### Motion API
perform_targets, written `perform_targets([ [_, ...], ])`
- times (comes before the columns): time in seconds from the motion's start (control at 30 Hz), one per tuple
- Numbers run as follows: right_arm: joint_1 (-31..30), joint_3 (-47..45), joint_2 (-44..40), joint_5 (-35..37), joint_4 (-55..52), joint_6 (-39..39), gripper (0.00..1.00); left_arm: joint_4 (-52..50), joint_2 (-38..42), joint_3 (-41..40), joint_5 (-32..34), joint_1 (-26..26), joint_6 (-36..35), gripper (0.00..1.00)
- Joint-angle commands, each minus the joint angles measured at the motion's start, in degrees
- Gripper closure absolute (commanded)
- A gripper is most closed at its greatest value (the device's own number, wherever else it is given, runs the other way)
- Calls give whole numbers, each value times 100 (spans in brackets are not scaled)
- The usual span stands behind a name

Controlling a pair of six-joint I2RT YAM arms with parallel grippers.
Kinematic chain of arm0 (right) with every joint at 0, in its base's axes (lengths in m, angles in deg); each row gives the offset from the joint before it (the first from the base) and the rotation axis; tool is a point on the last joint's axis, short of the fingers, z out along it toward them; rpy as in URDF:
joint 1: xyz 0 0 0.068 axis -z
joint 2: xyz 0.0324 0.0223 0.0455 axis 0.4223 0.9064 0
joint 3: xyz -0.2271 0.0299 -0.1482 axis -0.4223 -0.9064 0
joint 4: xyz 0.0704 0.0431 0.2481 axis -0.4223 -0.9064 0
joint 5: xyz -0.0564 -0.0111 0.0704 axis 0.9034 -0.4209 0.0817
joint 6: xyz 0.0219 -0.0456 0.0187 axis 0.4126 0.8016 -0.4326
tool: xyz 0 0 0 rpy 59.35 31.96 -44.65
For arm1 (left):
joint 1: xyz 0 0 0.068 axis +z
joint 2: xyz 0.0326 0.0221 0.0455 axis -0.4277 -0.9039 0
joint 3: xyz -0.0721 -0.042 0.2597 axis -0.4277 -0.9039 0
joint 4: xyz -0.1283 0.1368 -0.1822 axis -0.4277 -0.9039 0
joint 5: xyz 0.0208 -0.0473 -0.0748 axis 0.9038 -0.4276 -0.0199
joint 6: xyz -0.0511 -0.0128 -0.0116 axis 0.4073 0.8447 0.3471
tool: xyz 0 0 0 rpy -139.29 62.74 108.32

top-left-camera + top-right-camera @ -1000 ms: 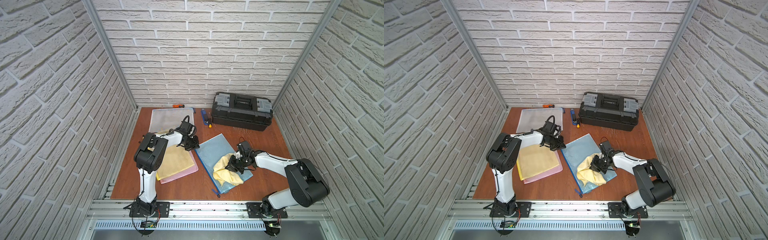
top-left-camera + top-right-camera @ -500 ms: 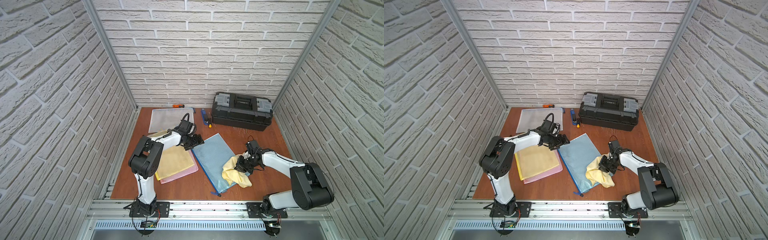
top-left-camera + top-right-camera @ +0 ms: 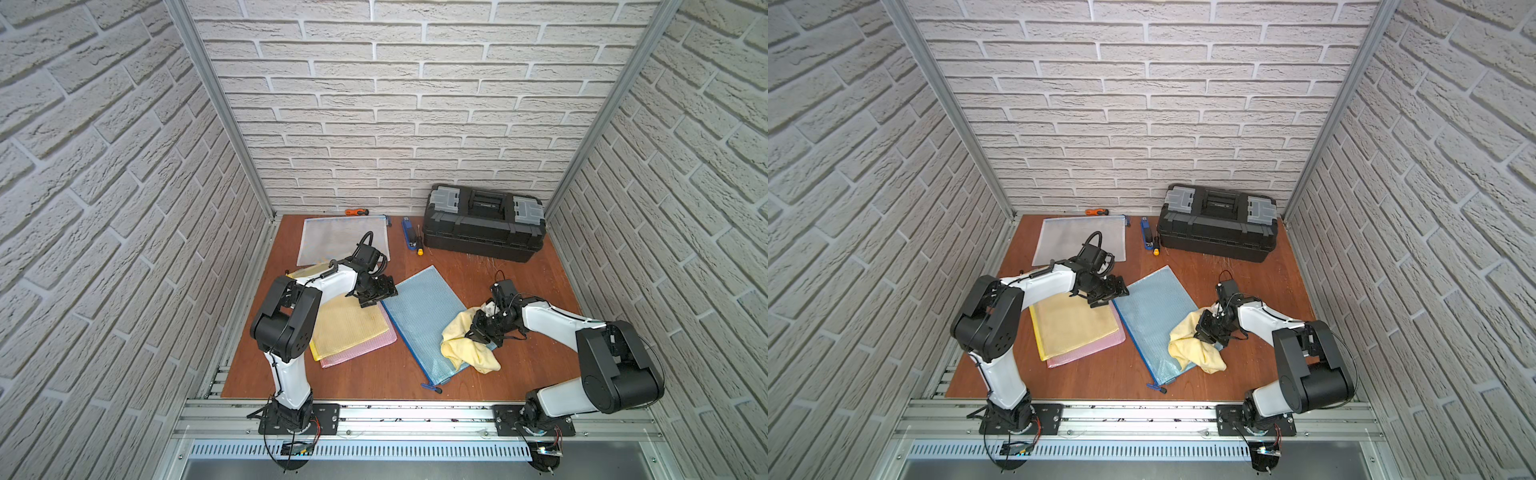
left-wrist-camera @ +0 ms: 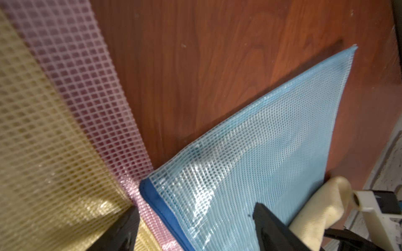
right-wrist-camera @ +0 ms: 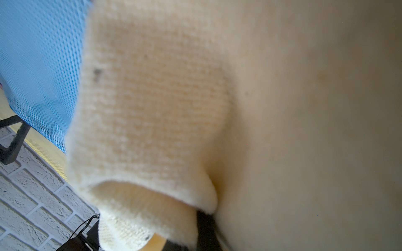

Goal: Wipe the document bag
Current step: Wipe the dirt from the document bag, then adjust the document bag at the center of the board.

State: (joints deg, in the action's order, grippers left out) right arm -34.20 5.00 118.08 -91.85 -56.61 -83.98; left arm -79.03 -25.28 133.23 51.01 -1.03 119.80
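Bag: the blue document bag (image 3: pixel 419 320) lies flat on the bench (image 3: pixel 532 286), one corner touching the pink bag (image 3: pixel 357 353)
Right pincer: the right pincer (image 3: pixel 478 332) is clamped on the yellow cloth (image 3: pixel 467 349), which rests on the bag's edge nearest that arm
Left pincer: the left pincer (image 4: pixel 194 206) is spread wide astride the bag's far corner, gripping nothing
Risk: with that corner unheld, a wiping stroke could drag the light bag across the bench
Unclear: cloth fills the right wrist view, hiding the fingertips and the bag beneath
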Motion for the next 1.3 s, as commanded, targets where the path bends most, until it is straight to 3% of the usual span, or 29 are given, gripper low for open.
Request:
perform_targets([
  [0.0,-10,-212,74,505,-117,80,98,-51,-112,-61,-12,34,-8,19],
  [0.2,-10,-173,106,532,-181,151,98,547,-381,-86,-363,-17,203,42],
  [0.6,-8,-256,52,499,-126,147,98,1388,-367,-332,-421,-113,576,74],
  [0.8,-17,-284,26,466,-83,145,98,1433,-341,-119,-418,-160,606,100],
  [1.03,-13,-134,-271,396,-317,158,98,1108,-120,400,-475,-140,392,100],
  [1.27,109,1127,-1492,124,-1309,194,98,-306,811,1404,-391,140,-366,100],
])
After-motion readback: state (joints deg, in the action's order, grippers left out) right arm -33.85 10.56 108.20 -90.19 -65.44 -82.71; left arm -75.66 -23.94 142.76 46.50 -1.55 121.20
